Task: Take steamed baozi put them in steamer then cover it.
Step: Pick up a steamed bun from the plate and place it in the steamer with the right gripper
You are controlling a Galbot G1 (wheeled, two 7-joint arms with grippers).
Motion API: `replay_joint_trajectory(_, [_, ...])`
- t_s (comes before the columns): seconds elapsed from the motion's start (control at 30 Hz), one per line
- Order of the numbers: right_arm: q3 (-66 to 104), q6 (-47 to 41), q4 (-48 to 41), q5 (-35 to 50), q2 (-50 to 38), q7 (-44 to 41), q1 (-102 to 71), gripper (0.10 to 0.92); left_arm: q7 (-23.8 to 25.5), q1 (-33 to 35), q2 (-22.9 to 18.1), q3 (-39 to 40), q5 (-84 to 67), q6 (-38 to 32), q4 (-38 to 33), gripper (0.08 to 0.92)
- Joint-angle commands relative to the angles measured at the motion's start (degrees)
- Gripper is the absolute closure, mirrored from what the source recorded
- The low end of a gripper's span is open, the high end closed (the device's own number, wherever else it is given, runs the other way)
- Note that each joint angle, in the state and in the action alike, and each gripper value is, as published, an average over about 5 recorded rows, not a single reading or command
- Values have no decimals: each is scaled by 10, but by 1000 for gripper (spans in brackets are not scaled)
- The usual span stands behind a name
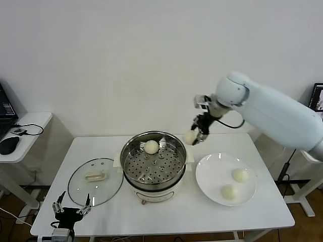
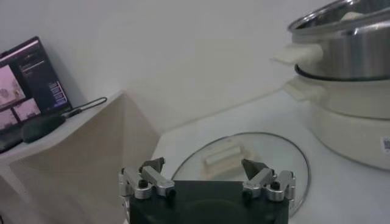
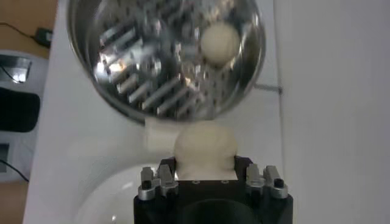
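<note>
Right fingers (image 1: 198, 135) clamp baozi (image 1: 190, 137) beside steamer (image 1: 154, 162) rim.

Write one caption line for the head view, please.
Right gripper carries a baozi toward the steamer, which holds one bun.

Around the work table
A white table (image 1: 101, 146) carries a white plate (image 1: 212, 174); a side desk (image 1: 30, 123) holds a black mouse (image 1: 8, 144) and laptop (image 2: 27, 85).
</note>
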Motion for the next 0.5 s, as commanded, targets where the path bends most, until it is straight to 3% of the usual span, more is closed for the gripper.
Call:
replay_joint_trajectory(0.03, [-54,-16,-57,58,151,-8,72,431,0,3,-3,-1,-1,1,-14,177])
replay_joint_trajectory(0.5, [-51,-7,-186,-25,288,-4,-54,431,-5,15,-8,-7,-13,-2,-22,177])
